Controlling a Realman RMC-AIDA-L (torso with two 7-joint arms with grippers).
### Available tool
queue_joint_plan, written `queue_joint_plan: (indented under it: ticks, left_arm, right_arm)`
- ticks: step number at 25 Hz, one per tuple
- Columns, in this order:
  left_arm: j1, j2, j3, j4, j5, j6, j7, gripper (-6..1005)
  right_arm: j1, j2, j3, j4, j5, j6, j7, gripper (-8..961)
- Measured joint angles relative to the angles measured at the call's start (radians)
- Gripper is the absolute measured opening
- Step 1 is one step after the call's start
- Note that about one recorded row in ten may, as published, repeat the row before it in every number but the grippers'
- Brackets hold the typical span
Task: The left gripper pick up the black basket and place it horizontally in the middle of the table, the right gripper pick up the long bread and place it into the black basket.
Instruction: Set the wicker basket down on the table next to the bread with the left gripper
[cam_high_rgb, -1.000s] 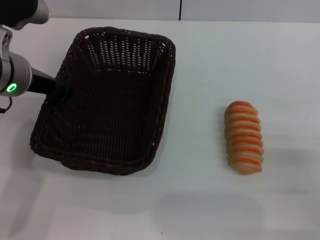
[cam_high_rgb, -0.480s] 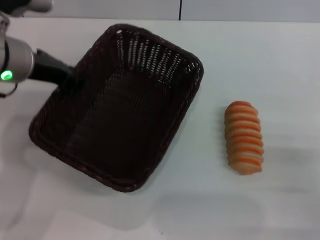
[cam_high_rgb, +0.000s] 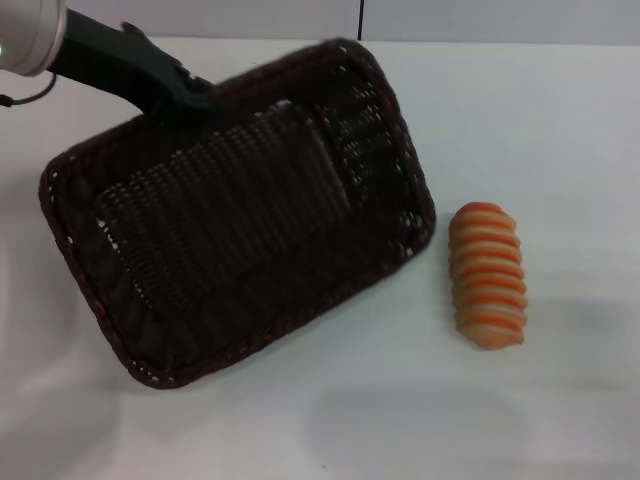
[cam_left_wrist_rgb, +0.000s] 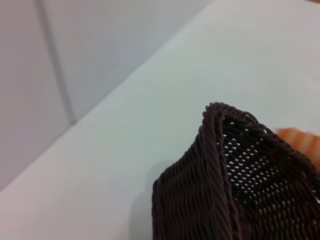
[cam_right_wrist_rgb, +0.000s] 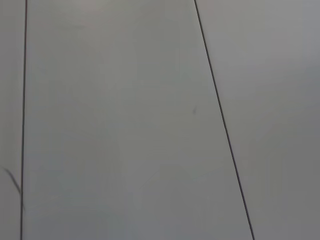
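The black basket (cam_high_rgb: 230, 210) is a large dark woven wicker basket, lifted and tilted above the white table (cam_high_rgb: 540, 120), its long side running diagonally. My left gripper (cam_high_rgb: 188, 92) is shut on the basket's far rim, its black claw reaching in from the upper left. The basket's corner shows in the left wrist view (cam_left_wrist_rgb: 220, 170). The long bread (cam_high_rgb: 487, 275), orange with cream stripes, lies on the table just right of the basket, apart from it; a sliver shows in the left wrist view (cam_left_wrist_rgb: 300, 137). My right gripper is out of view.
The table's far edge meets a grey wall (cam_high_rgb: 450, 18) at the back. The right wrist view shows only a plain grey panelled surface (cam_right_wrist_rgb: 125, 120).
My left gripper has lifted the basket and swung it clockwise, carrying it toward the table's middle; its near corner now lies close to the bread. The bread has not moved.
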Motion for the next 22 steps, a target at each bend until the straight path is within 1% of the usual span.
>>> queue_joint_plan:
  ticks: [1, 2, 3, 5, 7, 8, 9, 10, 12, 13, 14, 15, 18, 19, 20, 21, 22]
  left_arm:
    - [0.0, 0.0, 0.0, 0.0, 0.0, 0.0, 0.0, 207]
    - [-0.065, 0.016, -0.015, 0.079, -0.009, -0.068, 0.06, 206]
    - [-0.065, 0.016, -0.015, 0.079, -0.009, -0.068, 0.06, 205]
    - [-0.102, 0.025, -0.017, 0.129, -0.017, -0.112, 0.098, 204]
    - [-0.102, 0.025, -0.017, 0.129, -0.017, -0.112, 0.098, 202]
    - [-0.142, 0.035, -0.018, 0.178, -0.022, -0.138, 0.136, 201]
    - [-0.161, 0.042, -0.013, 0.202, -0.022, -0.145, 0.154, 200]
    - [-0.174, 0.047, -0.011, 0.22, -0.022, -0.152, 0.17, 199]
    - [-0.174, 0.047, -0.011, 0.22, -0.022, -0.152, 0.17, 199]
    - [-0.199, 0.056, -0.007, 0.257, -0.019, -0.159, 0.188, 199]
    - [-0.199, 0.056, -0.007, 0.257, -0.019, -0.159, 0.188, 200]
    - [-0.216, 0.062, -0.001, 0.289, -0.011, -0.156, 0.199, 200]
    - [-0.216, 0.062, -0.001, 0.289, -0.011, -0.156, 0.199, 200]
    - [-0.229, 0.064, 0.005, 0.317, -0.002, -0.152, 0.21, 200]
    - [-0.26, 0.06, 0.024, 0.389, 0.076, -0.116, 0.223, 201]
    - [-0.264, 0.055, 0.029, 0.398, 0.096, -0.105, 0.226, 201]
    - [-0.264, 0.055, 0.029, 0.398, 0.096, -0.105, 0.226, 201]
  right_arm:
    - [-0.001, 0.0, 0.0, 0.0, 0.0, 0.0, 0.003, 786]
    - [-0.001, 0.0, -0.001, 0.0, 0.0, -0.001, 0.006, 786]
    - [-0.001, 0.0, -0.001, 0.0, 0.0, -0.001, 0.006, 786]
    - [-0.001, 0.0, -0.005, 0.0, 0.0, -0.002, 0.01, 785]
    - [0.0, 0.001, -0.01, 0.0, 0.0, -0.002, 0.012, 785]
    - [0.001, 0.001, -0.012, 0.0, 0.0, -0.002, 0.012, 784]
    - [0.002, 0.001, -0.012, 0.0, 0.0, -0.002, 0.012, 784]
    - [0.002, 0.001, -0.012, 0.0, 0.0, -0.002, 0.012, 784]
    - [0.002, 0.001, -0.012, 0.0, 0.0, -0.002, 0.012, 783]
    - [0.002, 0.001, -0.013, 0.0, 0.0, -0.002, 0.012, 783]
    - [0.001, 0.001, -0.014, 0.0, -0.001, -0.002, 0.012, 783]
    - [0.001, 0.001, -0.014, 0.0, -0.001, -0.002, 0.012, 782]
    - [0.002, 0.001, -0.014, 0.0, -0.002, -0.001, 0.012, 781]
    - [0.004, 0.001, -0.015, -0.001, -0.002, 0.002, 0.012, 781]
    - [0.004, 0.001, -0.015, -0.001, -0.002, 0.002, 0.012, 781]
    - [0.005, 0.001, -0.017, -0.001, -0.002, 0.002, 0.012, 781]
    - [0.006, 0.001, -0.019, -0.002, -0.002, 0.002, 0.012, 780]
